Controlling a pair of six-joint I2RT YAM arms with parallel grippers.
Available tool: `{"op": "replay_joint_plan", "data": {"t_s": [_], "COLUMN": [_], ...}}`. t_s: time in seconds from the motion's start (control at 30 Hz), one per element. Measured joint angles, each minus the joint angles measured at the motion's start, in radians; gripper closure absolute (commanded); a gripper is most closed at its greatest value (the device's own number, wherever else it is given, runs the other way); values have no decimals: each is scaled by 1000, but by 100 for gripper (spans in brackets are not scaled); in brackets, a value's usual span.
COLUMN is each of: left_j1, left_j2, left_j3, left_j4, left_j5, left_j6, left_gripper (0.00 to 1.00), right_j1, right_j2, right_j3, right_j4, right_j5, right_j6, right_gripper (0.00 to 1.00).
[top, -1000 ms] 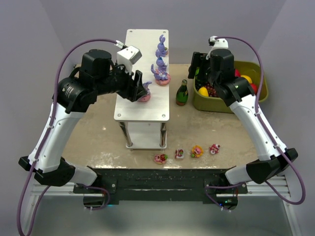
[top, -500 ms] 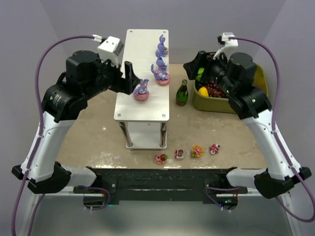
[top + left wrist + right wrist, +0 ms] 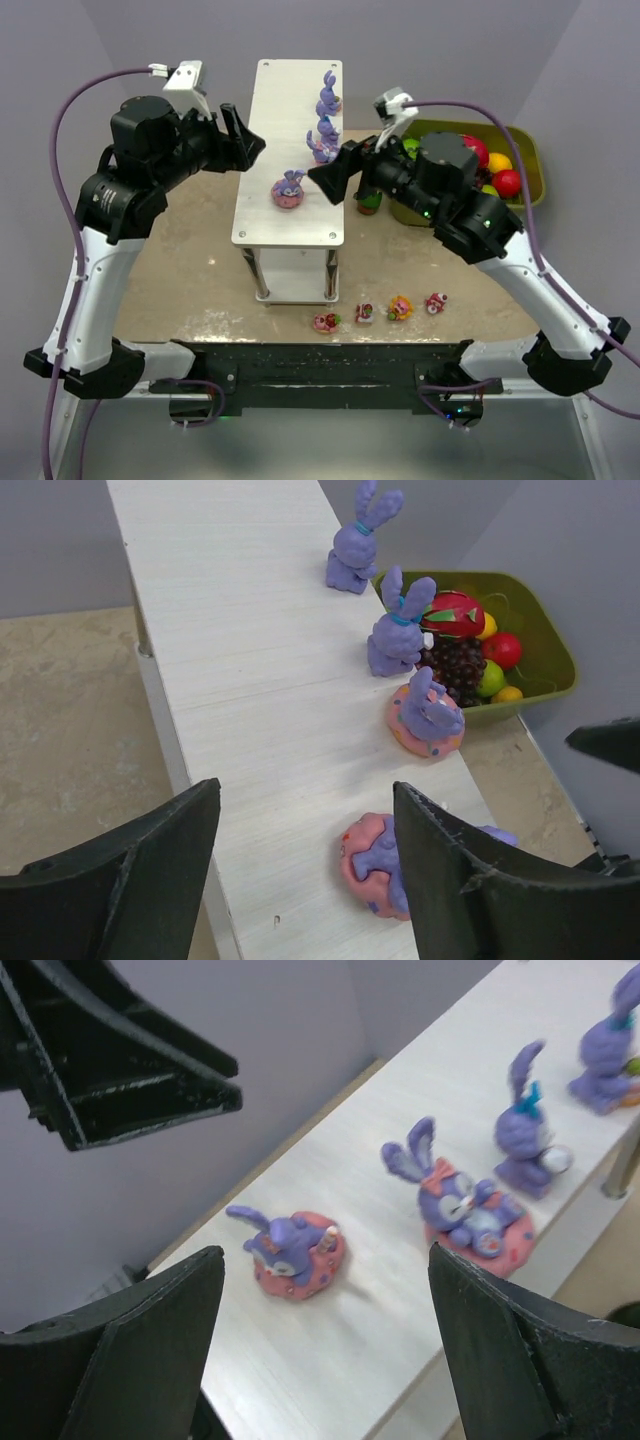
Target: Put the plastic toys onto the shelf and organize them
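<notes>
On the shelf (image 3: 270,110) top I see four bunnies (image 3: 290,188): three along its right edge, one nearer to me. Four small toys (image 3: 400,308) lie on the table (image 3: 180,280) before the shelf. Right of it stands a bottle (image 3: 368,204), then a bin (image 3: 532,186).

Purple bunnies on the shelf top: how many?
4, all on the shelf top. The far bunny, second bunny and third bunny (pink base) line the right edge; the nearest bunny (pink base) sits more central. The lower tier is partly hidden.
</notes>
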Motion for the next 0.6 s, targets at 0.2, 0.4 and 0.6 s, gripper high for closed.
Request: {"op": "replay_joint_plan", "data": {"t_s": [0.2, 0.4, 0.6], "left_j1": [10, 10, 10], "left_j2": [25, 70, 86], "left_j3": [-69, -103, -121], "left_j4": [16, 28, 39], "left_j5": [92, 176, 235], "left_j6": [-31, -46, -48], "left_gripper": [42, 52, 66], "right_j1": [126, 230, 276], "right_j2": [31, 35, 102], "right_j3": [-18, -16, 32], "right_j4": [-63, -79, -105], "right_j5": [123, 198, 257], "right_j6": [108, 165, 204], "right_gripper": [20, 25, 31]}}
